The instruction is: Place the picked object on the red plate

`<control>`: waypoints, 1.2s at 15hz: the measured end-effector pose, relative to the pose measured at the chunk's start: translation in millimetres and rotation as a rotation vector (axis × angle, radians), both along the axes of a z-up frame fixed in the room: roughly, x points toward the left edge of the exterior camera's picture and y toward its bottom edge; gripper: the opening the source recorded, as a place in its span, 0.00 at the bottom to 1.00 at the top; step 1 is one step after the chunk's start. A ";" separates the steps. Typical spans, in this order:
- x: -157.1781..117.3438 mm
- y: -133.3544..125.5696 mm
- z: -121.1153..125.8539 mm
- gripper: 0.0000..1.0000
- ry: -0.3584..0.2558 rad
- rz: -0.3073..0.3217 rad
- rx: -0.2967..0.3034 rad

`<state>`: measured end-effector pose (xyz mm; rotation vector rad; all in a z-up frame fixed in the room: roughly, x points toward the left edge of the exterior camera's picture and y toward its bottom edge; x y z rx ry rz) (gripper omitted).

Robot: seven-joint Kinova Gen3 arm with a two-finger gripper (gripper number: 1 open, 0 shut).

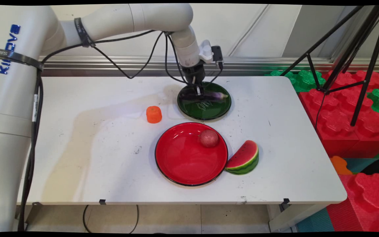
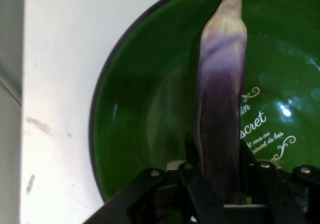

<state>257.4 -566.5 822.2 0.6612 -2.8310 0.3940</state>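
**Gripper closed on eggplant over green plate**

White rectangular table (image 1: 87, 158), scuffed, carries everything. Largest item on it: glossy red round plate with a black rim (image 1: 179, 161), near the front centre. A rough-skinned round red fruit (image 1: 209, 138) sits inside it at the far right part of the rim. Touching or just beside the red plate's right edge: a toy watermelon wedge, red flesh and striped green rind (image 1: 243, 158), lying on the table.

Behind the red plate, apart from it, a glossy dark green round plate (image 1: 209, 112) with white lettering on its face (image 2: 130, 119). Left of the green plate, on bare table, a small orange lidded cylinder (image 1: 154, 114), upright.

The black two-finger gripper (image 1: 198, 93) points down over the green plate's far left part. In the hand view its fingers press both sides of a long purple toy eggplant with a pale tip (image 2: 220, 103), gripping the darker end; the pale tip points away toward the plate's right rim (image 1: 221, 95). Eggplant lies lengthwise above or on the plate's surface; whether it touches the plate cannot be told.

Off the table at right: red and green interlocking foam blocks (image 1: 350, 112) and a black tripod (image 1: 360, 49).
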 end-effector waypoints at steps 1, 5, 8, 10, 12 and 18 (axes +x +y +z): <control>-0.3 2.4 6.7 0.00 -0.001 0.006 -0.011; -2.8 14.3 36.0 0.00 -0.002 0.028 -0.054; -5.1 34.6 68.7 0.00 0.006 0.055 -0.108; -6.4 53.5 90.0 0.00 0.014 0.069 -0.150; -6.3 79.1 110.3 0.00 0.022 0.079 -0.188; 1.4 153.9 148.8 0.00 0.042 0.085 -0.242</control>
